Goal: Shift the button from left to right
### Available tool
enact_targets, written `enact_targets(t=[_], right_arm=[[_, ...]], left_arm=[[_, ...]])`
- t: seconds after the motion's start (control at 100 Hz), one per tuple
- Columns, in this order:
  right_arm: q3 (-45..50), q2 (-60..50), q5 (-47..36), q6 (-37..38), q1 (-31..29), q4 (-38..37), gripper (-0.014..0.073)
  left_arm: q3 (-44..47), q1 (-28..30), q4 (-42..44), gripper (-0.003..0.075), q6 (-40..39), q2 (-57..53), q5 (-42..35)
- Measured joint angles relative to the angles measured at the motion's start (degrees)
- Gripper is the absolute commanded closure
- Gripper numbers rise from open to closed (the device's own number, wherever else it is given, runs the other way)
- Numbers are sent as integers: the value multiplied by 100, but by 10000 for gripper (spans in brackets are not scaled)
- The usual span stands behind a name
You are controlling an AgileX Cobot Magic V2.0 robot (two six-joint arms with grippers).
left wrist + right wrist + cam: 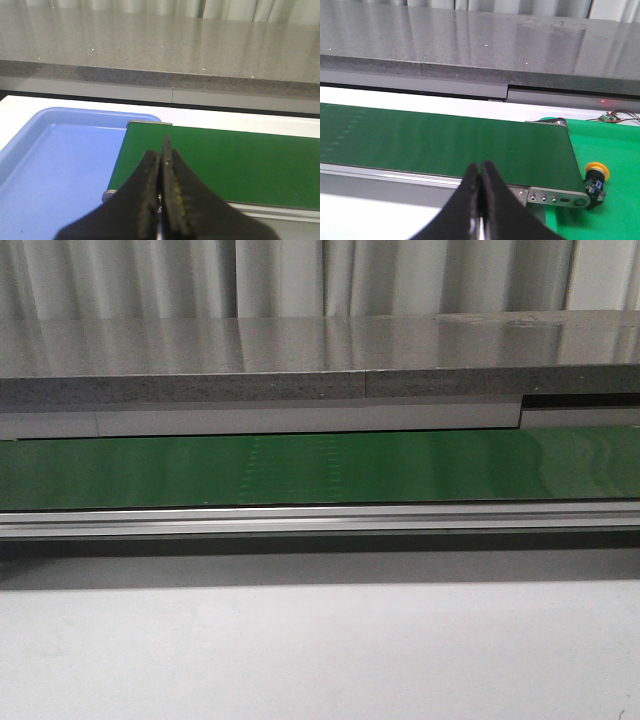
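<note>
Both grippers, left [162, 165] and right [480, 175], are pressed together empty; the button [595, 180] lies just beyond the green belt's [445, 145] end, apparently already delivered.

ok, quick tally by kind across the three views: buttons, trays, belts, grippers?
Button: 1
Blue tray: 1
Green tray: 1
Green conveyor belt: 1
Grippers: 2, left gripper and right gripper, both closed and empty
Total: 6
</note>
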Motion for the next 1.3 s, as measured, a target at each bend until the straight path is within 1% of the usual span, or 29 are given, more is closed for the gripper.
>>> enact_targets(t=[0.18,0.26,0.42,0.51,0.73,0.94,1.09,1.3], right_arm=[[13,0,-35,0,0,0,662],[122,0,-244,0,0,0,662],[568,-25,-821,10,0,0,662],[854,-161,-1011,102,0,0,662],[1480,-921,-1131,397,0,-47,662],[1925,-985,-1212,443,0,-47,662],[2098,-985,-1409,446,0,-57,662],[2107,-985,-1684,458,0,-57,662]], left_arm=[[0,0,0,741,0,0,0],[0,0,0,741,0,0,0],[0,0,0,741,0,0,0],[0,0,0,741,0,0,0],[0,0,0,741,0,0,0],[3,0,0,741,0,0,0],[3,0,0,741,0,0,0],[3,0,0,741,0,0,0]])
